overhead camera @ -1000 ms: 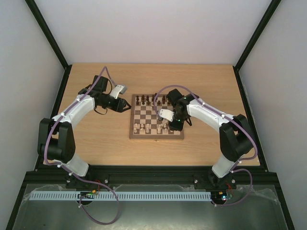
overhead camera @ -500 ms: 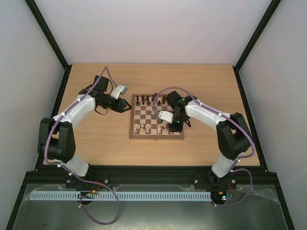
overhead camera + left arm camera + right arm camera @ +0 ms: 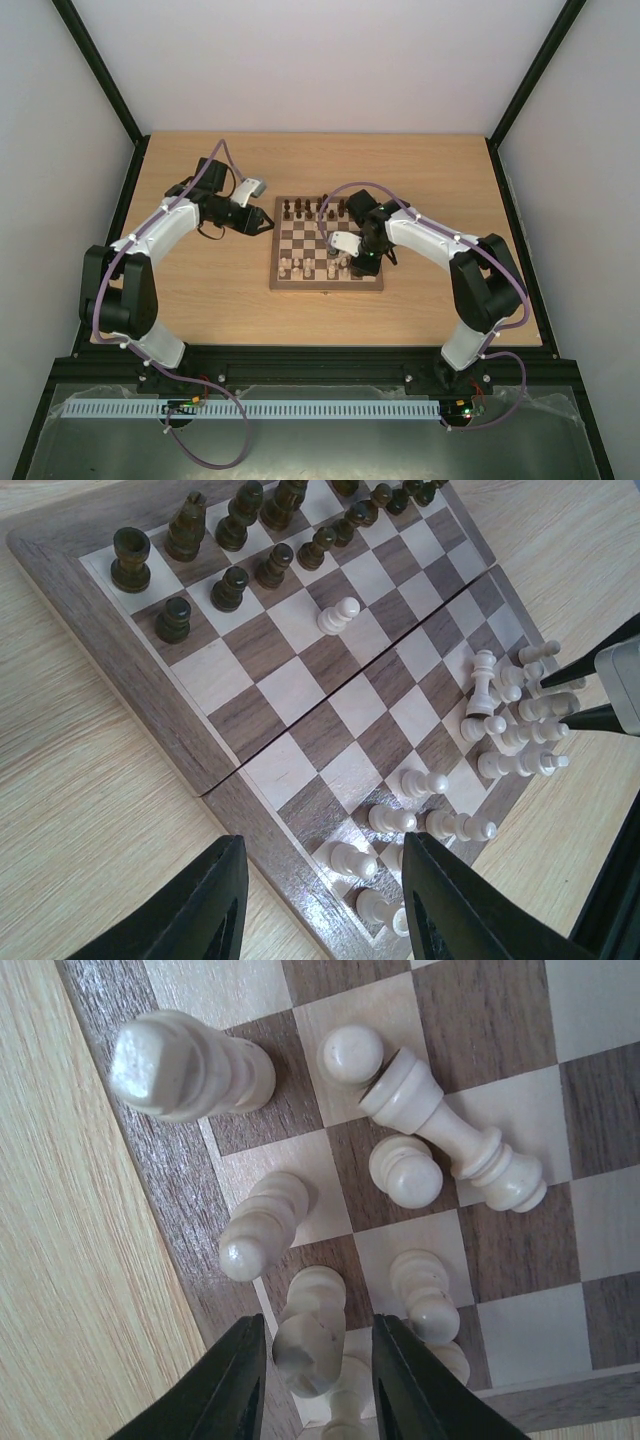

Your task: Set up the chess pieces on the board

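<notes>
Hovering just beside the board's (image 3: pixel 325 287) left edge, the left hand (image 3: pixel 320 845) is held moderately open, with nothing in it. The right hand (image 3: pixel 320 1330) is lowered over the near right corner, and its fingers (image 3: pixel 240 1380) are parted narrowly around an upright cream piece (image 3: pixel 308 1345), with slim gaps showing. More cream pieces (image 3: pixel 405 1170) are crowded there, and one (image 3: pixel 455 1140) lies flat. Dark pieces (image 3: pixel 230 585) are ranked along the far rows. The board lies mid-tabletop (image 3: pixel 430 180).
</notes>
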